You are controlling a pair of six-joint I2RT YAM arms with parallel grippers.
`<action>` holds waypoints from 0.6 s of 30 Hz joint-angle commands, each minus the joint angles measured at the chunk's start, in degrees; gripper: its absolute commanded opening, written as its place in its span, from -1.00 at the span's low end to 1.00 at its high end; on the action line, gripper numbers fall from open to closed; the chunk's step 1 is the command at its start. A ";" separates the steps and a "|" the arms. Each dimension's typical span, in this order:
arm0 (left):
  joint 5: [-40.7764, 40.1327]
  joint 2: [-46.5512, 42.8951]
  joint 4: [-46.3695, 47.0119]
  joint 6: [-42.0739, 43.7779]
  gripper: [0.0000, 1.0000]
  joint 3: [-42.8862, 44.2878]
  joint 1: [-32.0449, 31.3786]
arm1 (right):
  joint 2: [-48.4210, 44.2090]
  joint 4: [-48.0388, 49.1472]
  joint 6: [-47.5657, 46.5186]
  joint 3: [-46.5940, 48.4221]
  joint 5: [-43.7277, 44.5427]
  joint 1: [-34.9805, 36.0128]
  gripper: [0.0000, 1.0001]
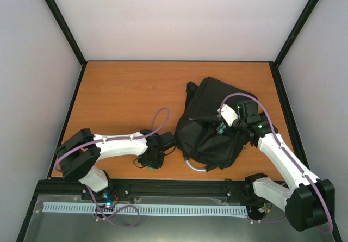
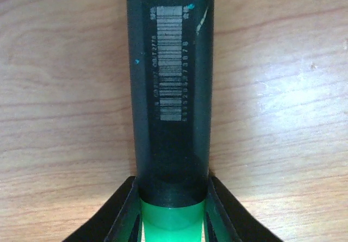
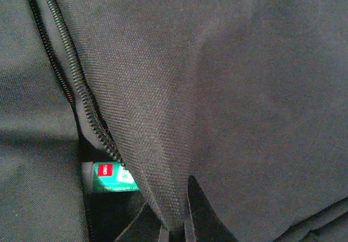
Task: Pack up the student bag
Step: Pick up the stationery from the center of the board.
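The student bag [image 1: 212, 125], a large black fabric backpack, lies at the table's right centre. My right gripper [image 1: 220, 126] sits on top of it. In the right wrist view that gripper [image 3: 175, 228] is shut on a fold of the bag's fabric [image 3: 217, 90], beside an open zip [image 3: 81, 90]. A green-labelled item [image 3: 111, 178] shows inside the opening. My left gripper [image 1: 151, 163] is low over the wood, left of the bag. Its jaws [image 2: 171, 209] press both sides of a marker [image 2: 169, 90] with a black barcoded barrel and a green end, lying on the table.
The bag's grey loop handle [image 1: 196, 167] curls out at its near edge, close to the table's front rail [image 1: 179, 186]. Black frame posts and white walls enclose the wooden table [image 1: 119, 90]. A purple cable [image 1: 160, 117] arcs above the left arm.
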 commanded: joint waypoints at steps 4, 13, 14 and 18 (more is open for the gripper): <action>-3.90 1.37 -1.97 -0.45 -0.54 1.83 -0.63 | -1.18 1.38 0.19 1.68 -1.23 0.50 -0.95; -0.87 -11.31 5.99 8.08 -0.62 7.60 -0.74 | -1.41 1.54 0.21 1.53 -1.03 0.45 -0.94; 0.82 -12.38 9.18 9.35 -0.62 7.78 -0.74 | -1.45 1.56 0.18 1.53 -1.00 0.50 -0.95; 9.14 -11.84 16.67 13.97 -0.62 10.00 -0.78 | -1.50 1.67 0.23 1.53 -0.74 0.51 -0.94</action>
